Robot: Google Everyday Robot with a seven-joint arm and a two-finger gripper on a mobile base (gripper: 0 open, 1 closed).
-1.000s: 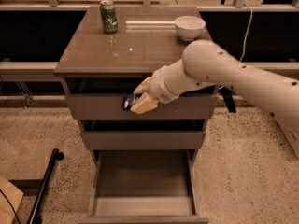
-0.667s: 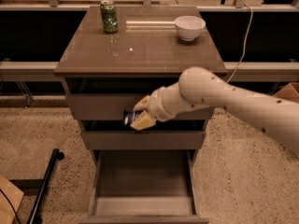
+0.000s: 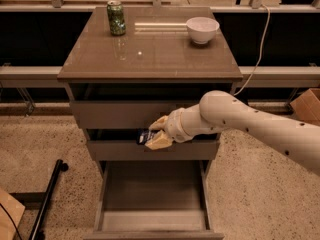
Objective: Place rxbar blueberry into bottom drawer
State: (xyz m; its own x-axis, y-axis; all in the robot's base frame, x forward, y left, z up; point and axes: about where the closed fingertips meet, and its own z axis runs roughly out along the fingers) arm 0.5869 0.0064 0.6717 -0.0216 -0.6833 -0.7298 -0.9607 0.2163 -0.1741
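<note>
The claw (image 3: 156,132) is clamped on the blueberry bar (image 3: 143,136), whose dark blue end pokes out to the left between its two fingers. Both hang just in front of the middle drawer (image 3: 195,150), above the open bottom drawer (image 3: 152,196).

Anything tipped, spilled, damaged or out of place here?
Nothing stands out. The green can and white bowl stand upright on the cabinet top, and nothing is spilled. The bottom drawer is pulled open. The gripper, shut on the rxbar blueberry, is in front of the middle drawer above it.
</note>
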